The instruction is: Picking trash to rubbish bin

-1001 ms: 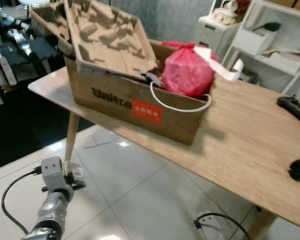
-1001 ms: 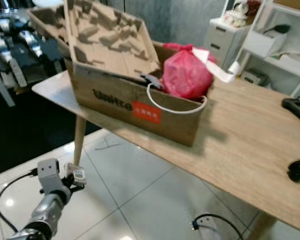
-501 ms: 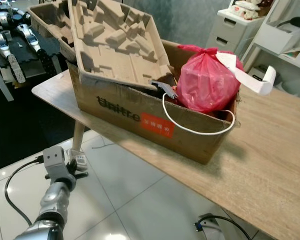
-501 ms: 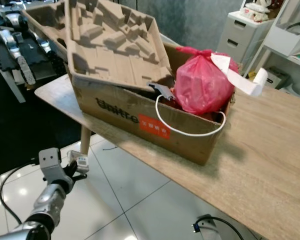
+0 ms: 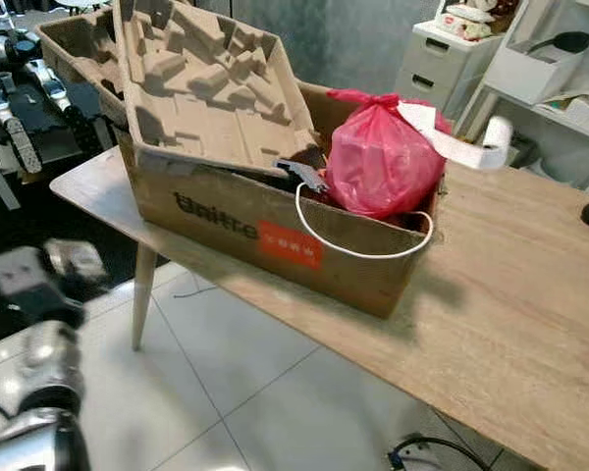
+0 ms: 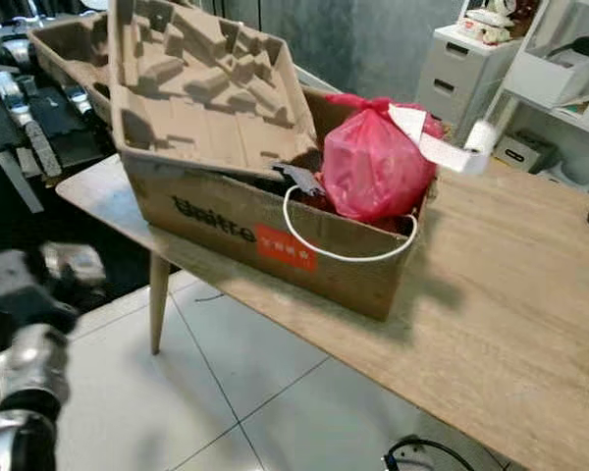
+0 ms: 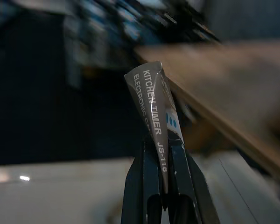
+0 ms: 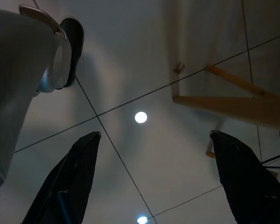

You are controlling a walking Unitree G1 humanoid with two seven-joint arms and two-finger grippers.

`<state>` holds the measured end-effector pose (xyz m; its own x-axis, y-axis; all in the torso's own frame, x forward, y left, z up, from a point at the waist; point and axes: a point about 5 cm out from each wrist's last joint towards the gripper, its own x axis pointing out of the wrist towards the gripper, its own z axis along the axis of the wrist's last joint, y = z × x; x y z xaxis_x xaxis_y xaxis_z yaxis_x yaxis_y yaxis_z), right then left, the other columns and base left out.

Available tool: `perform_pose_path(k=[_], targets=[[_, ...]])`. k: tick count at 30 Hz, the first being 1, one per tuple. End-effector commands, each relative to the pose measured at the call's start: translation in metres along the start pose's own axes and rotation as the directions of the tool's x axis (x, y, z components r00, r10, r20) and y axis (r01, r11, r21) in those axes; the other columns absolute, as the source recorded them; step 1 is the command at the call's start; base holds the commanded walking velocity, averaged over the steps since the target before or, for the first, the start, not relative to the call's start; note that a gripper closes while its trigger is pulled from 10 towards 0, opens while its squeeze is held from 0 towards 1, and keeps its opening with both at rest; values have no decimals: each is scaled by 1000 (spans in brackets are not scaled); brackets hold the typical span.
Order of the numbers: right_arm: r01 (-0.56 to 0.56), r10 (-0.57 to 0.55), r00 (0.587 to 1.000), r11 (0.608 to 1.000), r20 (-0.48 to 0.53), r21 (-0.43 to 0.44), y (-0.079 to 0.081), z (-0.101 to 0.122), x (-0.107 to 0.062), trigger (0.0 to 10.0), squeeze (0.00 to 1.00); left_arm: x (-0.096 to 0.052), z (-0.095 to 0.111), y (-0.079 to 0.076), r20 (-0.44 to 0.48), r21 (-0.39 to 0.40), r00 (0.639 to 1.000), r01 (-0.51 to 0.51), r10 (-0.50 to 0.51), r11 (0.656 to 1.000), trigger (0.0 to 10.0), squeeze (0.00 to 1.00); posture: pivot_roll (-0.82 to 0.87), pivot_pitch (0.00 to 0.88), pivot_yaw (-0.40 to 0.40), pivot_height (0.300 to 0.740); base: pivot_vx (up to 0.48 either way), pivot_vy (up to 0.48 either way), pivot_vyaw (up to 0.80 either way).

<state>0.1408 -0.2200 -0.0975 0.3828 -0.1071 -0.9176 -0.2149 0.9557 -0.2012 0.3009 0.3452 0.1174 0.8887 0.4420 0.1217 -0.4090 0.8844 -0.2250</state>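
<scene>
Head view has shifted between frames, so camera motion is assumed, not movement of the things: the wooden worktop and the cardboard box on it are framed a little differently than 0.5 s ago, and the box contents appear unmoved. The real change is the left arm: half a second ago it was seen sharp and low near the worktop leg, now it is blurred and raised toward the near-left corner of the worktop, so a lift toward the box is judged to be under way. The box is taken to be serving as the rubbish bin; that is a judgement, no other bin is seen. The task is read as mid-carry, with release not yet done. In the box, a moulded pulp tray is propped at the left end, a tied red plastic bag sits at the right end, and a white cord loop hangs over the front wall. On the box front, "Unitre" lettering is readable beside a red label whose small text cannot be read. The left gripper is clamped on the trash, a crumpled paper pack printed "KITCHEN TIMER", "JS-118" and "ELECTRONIC"; the jaws are closed tight on its lower end. The right gripper hangs over the tiled floor, jaws wide apart, nothing held.
</scene>
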Motion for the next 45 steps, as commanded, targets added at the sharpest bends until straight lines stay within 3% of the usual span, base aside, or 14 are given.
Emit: perform_pose_path(k=[1, 8, 11, 17, 18, 19, 20, 21, 24, 28, 31, 38, 42, 45], targets=[[4, -4, 1000, 1000, -14, -8, -2, -5, 0, 10000, 0, 2, 13, 15, 54, -9, 995, -78, 78, 997, 10000, 0, 58, 109, -39, 740, 0, 0, 0], [1, -1, 1000, 1000, -17, -17, -3, -6, -1, 10000, 0, 6, 78, 65, 294, -287, 874, -306, 387, 908, 10000, 0, 65, 110, -45, 740, 0, 0, 0], [1, -1, 1000, 1000, -16, -22, -3, -6, -1, 10000, 0, 15, 105, 54, 401, -434, 865, -110, 302, 894, 10000, 0, 67, 108, -49, 740, 0, 0, 0], [-2, 1, 1000, 999, -15, -35, -3, -6, -1, 10000, 0, 22, 134, 11, 560, -455, 828, 315, -7, 833, 10000, 0, 71, 108, -53, 740, 0, 0, 0], [-3, 2, 1000, 999, -14, -39, -3, -5, -1, 10000, 0, 17, 146, -11, 636, -446, 759, 507, -138, 737, 10000, 0, 70, 109, -52, 740, 0, 0, 0], [-3, 2, 1000, 999, -14, -39, -3, -5, -1, 10000, 0, 17, 146, -11, 636, -446, 759, 507, -138, 737, 10000, 0, 70, 109, -52, 740, 0, 0, 0], [-5, 4, 1000, 999, -14, -44, -2, -5, -1, 10000, 0, -4, 166, -50, 754, -390, 578, 775, -310, 497, 10000, 0, 69, 107, -53, 740, 0, 0, 0], [-5, 5, 1000, 999, -14, -44, -2, -5, 0, 10000, 0, -12, 171, -60, 782, -365, 517, 832, -348, 418, 10000, 0, 69, 107, -53, 740, 0, 0, 0], [-6, 6, 1000, 999, -14, -46, -1, -5, 0, 10000, 0, -23, 176, -71, 809, -329, 440, 888, -388, 322, 10000, 0, 65, 105, -54, 740, 0, 0, 0], [-9, 8, 1000, 999, -16, -50, -1, -6, 0, 10000, 0, -44, 191, -85, 877, -239, 241, 969, -416, 56, 10000, 0, 63, 96, -55, 740, 0, 0, 0], [-8, 7, 1000, 998, -17, -55, -1, -6, -1, 10000, 0, -55, 196, -91, 888, -181, 139, 982, -439, -56, 10000, 0, 63, 93, -55, 740, 0, 0, 0], [-2, 1, 1000, 998, -15, -66, -7, -4, -1, 10000, 0, -62, 183, -131, 817, -233, 139, 967, -559, -101, 10000, 0, 69, 89, -57, 740, 0, 0, 0], [3, -3, 1000, 997, -10, -74, -10, -2, -1, 10000, 0, -55, 145, -187, 576, -309, 232, 950, -784, 54, 10000, 0, 66, 90, -56, 740, 0, 0, 0], [4, -5, 1000, 997, -10, -83, -11, -2, -1, 10000, 0, -59, 141, -204, 546, -310, 216, 950, -809, 45, 10000, 0, 59, 98, -55, 740, 0, 0, 0]])
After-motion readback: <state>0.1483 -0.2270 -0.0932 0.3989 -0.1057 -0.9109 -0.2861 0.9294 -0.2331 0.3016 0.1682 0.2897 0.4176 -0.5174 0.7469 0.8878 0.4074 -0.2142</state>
